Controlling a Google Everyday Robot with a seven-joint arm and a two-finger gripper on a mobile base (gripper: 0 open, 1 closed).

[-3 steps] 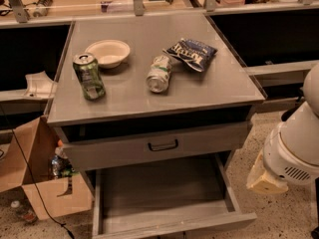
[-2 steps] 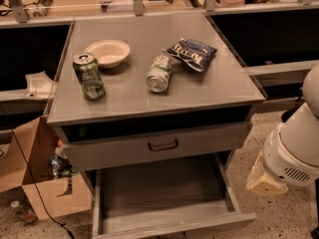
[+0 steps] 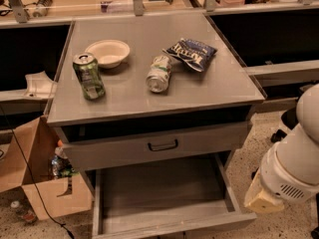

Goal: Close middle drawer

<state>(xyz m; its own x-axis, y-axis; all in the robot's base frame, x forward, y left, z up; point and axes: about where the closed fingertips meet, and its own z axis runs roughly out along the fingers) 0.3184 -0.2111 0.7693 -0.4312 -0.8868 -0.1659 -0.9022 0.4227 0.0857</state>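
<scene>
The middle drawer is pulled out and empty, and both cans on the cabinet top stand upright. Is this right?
Not quite. The camera view shows the middle drawer pulled out and empty, but only the green can stands upright; the other can lies on its side. The gripper is in view at the end of the white arm at right.

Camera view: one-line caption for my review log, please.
Middle drawer pulled wide open and empty; white robot arm beside it at right, gripper in view.

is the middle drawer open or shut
Open: the middle drawer is pulled far out, tray exposed. The claw is in view at the end of the arm, right.
</scene>
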